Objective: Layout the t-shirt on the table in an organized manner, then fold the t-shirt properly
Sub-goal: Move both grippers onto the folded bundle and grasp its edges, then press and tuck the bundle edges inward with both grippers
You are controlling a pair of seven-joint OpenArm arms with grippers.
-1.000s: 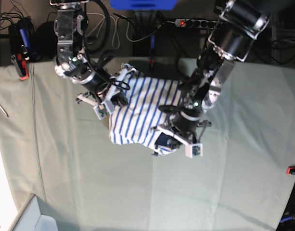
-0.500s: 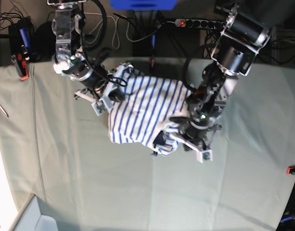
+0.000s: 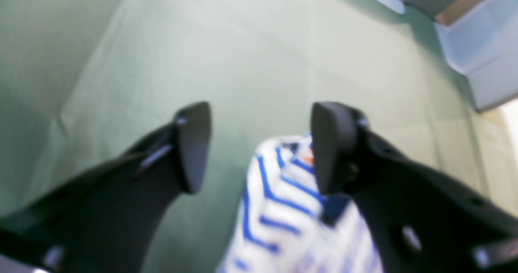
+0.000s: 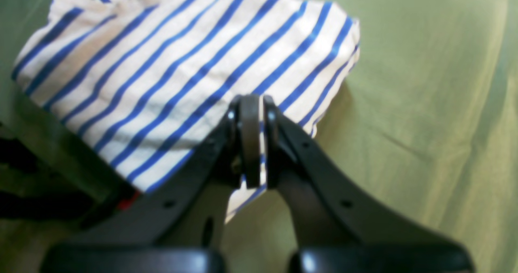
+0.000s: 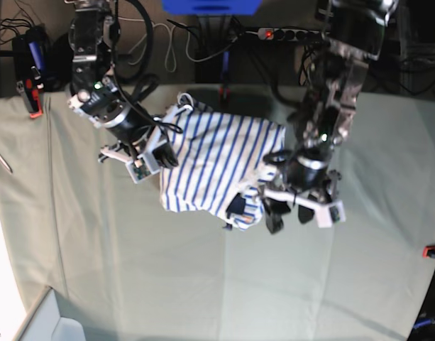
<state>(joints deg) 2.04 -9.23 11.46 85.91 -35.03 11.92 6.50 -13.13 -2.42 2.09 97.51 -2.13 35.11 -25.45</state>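
The right gripper (image 4: 251,143) hovers shut above the shirt (image 5: 210,163) near the table's (image 5: 132,270) far edge, while the open left gripper (image 3: 259,143) hangs just beside its bunched corner.

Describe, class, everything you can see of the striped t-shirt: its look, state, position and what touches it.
The t-shirt is soft white cloth with thin blue stripes, lying bunched and partly folded near the far middle of the table. One corner is rumpled, showing a dark patch. The right gripper is shut above its edge. The left gripper stands open just above that rumpled corner, not holding it.
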